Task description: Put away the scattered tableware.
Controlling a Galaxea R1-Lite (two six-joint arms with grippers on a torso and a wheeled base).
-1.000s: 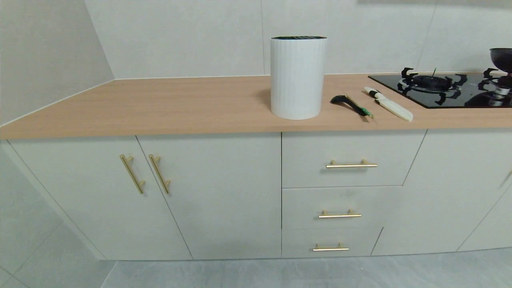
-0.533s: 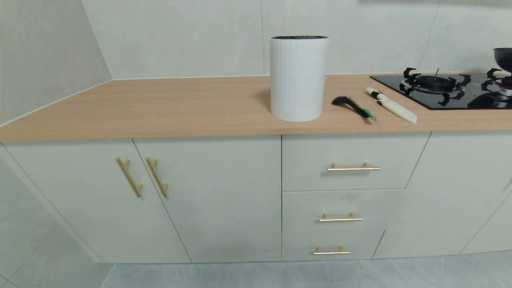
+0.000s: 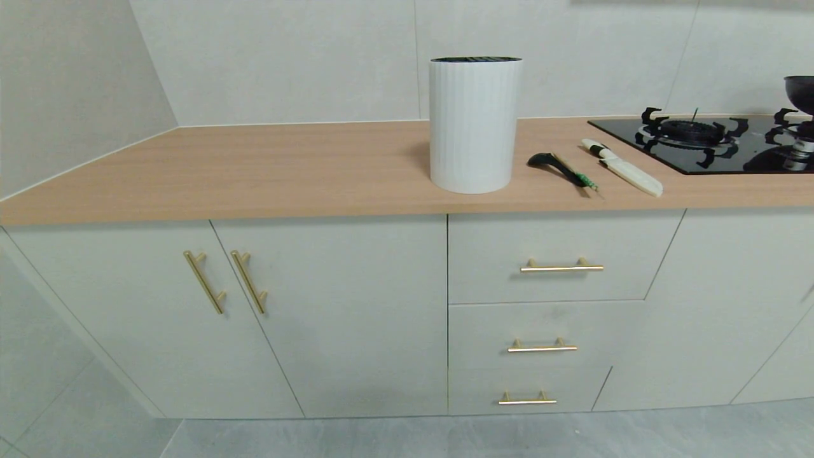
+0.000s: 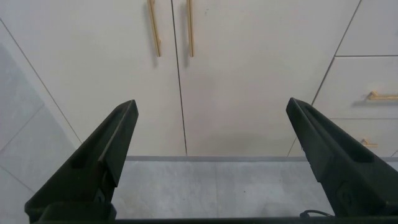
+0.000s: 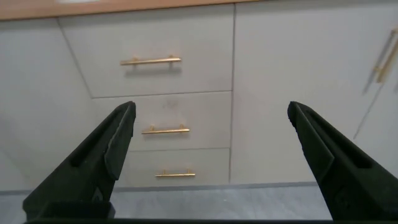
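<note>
On the wooden countertop (image 3: 254,172) stands a tall white ribbed holder (image 3: 475,124) with a dark slotted top. To its right lie a black spoon with thin green-tipped chopsticks (image 3: 563,170) and a white knife with a black band (image 3: 622,166). My left gripper (image 4: 211,112) is open, low down, facing the cabinet doors with nothing between its fingers. My right gripper (image 5: 211,115) is open too, facing the drawer fronts, also holding nothing. Both are well below the countertop.
A black gas hob (image 3: 712,141) with a dark pot (image 3: 800,92) takes up the counter's right end. Under the counter are two doors with gold handles (image 3: 226,282) and three drawers (image 3: 559,267). Grey tiled floor (image 3: 445,439) lies below; walls close the back and left.
The whole head view shifted slightly between one second ago and half a second ago, so the camera moved. Since then nothing has visibly moved on the counter.
</note>
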